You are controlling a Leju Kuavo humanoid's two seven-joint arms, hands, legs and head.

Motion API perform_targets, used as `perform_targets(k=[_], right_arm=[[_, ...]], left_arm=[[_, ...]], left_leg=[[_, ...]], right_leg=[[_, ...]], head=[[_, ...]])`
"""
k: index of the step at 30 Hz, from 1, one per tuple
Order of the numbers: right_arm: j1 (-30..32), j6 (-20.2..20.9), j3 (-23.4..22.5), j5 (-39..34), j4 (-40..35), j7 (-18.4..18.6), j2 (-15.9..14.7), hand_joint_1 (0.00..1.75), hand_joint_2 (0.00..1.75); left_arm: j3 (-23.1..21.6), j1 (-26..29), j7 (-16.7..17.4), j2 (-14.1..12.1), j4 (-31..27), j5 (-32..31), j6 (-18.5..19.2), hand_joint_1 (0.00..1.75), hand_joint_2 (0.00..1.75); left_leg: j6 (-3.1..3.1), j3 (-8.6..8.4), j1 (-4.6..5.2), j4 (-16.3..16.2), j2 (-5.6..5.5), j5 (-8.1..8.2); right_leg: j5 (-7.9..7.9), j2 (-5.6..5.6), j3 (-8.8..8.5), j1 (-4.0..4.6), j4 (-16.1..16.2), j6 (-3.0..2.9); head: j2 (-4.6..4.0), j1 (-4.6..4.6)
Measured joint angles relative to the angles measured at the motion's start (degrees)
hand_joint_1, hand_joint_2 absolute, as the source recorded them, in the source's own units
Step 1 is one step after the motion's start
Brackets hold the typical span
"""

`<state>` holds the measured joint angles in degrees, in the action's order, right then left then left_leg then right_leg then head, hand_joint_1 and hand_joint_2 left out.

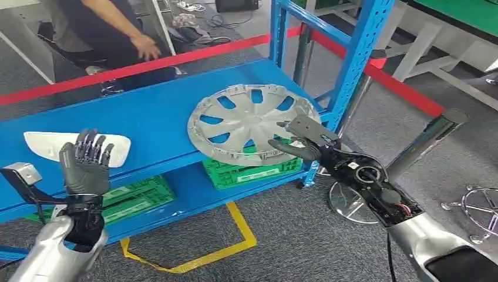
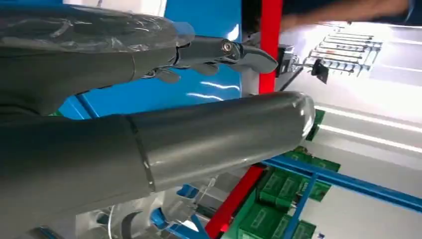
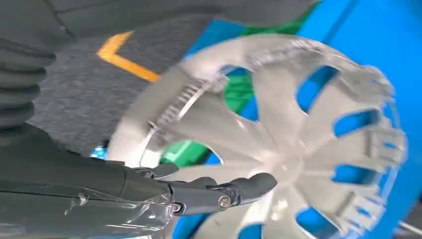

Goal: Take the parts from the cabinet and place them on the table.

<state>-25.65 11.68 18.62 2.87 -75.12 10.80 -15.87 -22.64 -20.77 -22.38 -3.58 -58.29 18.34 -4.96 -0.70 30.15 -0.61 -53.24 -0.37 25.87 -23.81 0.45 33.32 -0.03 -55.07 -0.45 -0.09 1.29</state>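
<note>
With both parts on the blue metal cabinet shelf (image 1: 147, 111) and the destination table not identifiable among the surrounding furniture, the job appears to be at its opening stage: nothing looks delivered yet, and 2 pieces seem left to move. The round silver-grey plastic wheel cover with spoke-shaped cut-outs (image 1: 249, 123) lies flat at the shelf's front corner beside the blue upright post (image 1: 358, 59), its near rim overhanging the shelf edge above the green plastic crates (image 1: 252, 167) on the lower level. The robot's right hand (image 1: 299, 141) sits at that overhanging rim, one dark finger reaching across the cover's face in the right wrist view and the thumb higher up; whether the rim is actually pinched or merely touched cannot be told from these frames, though the cover rests on the shelf. The long white curved plastic panel (image 1: 53, 147) lies near the shelf's front edge on the left side, well apart from the wheel cover. The left hand (image 1: 87, 161) is raised upright just in front of that panel, fingers extended and apart, holding nothing and partly screening the panel from the head view. A person in dark clothing (image 1: 111, 29) sits behind the red barrier strip (image 1: 147, 64) beyond the cabinet.
</note>
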Motion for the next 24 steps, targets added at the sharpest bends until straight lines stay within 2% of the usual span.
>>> perform_targets(k=[2,7,13,19,24], right_arm=[[-0.4,2.3,0.7,1.9,0.4,1.2,-0.3,0.00,1.75],[-1.0,4.5,2.0,4.1,1.2,2.4,-0.7,0.00,1.75],[-2.1,10.4,4.9,8.5,2.0,5.2,-1.7,0.00,1.75],[-3.8,14.1,7.7,13.2,4.0,4.0,-3.3,0.00,1.75],[-6.6,14.9,9.2,15.6,7.1,1.7,-4.6,0.00,1.75]], left_arm=[[0.1,0.0,0.2,-0.1,-0.2,-0.2,0.0,0.00,0.00],[0.2,0.0,0.4,-0.2,-0.5,-0.2,0.0,0.00,0.00],[0.2,-0.1,0.8,-0.1,-0.5,-0.4,0.3,0.00,0.00],[0.2,-0.3,1.0,-0.1,-0.6,-0.8,-0.1,0.00,0.00],[0.2,-0.2,1.6,-0.1,-0.8,-0.9,-0.4,0.00,0.00]], left_leg=[[-0.09,-0.01,0.01,0.0,0.00,-0.07],[-0.07,-0.02,0.09,-0.1,-0.01,-0.10],[-0.06,-0.03,0.13,-0.2,-0.01,-0.10],[-0.05,-0.02,0.14,-0.2,-0.01,-0.10],[-0.04,-0.02,0.14,-0.2,-0.02,-0.11]], right_leg=[[0.07,-0.02,-0.03,-0.01,0.0,-0.06],[0.18,-0.06,-0.12,-0.11,0.0,-0.08],[0.22,-0.06,-0.14,-0.15,0.1,-0.03],[0.23,-0.06,-0.15,-0.17,0.1,-0.03],[0.25,-0.06,-0.14,-0.17,0.1,-0.03]], head=[[0.00,0.02],[0.00,-0.22],[0.00,-0.37],[0.00,-0.39],[0.00,-0.37]])
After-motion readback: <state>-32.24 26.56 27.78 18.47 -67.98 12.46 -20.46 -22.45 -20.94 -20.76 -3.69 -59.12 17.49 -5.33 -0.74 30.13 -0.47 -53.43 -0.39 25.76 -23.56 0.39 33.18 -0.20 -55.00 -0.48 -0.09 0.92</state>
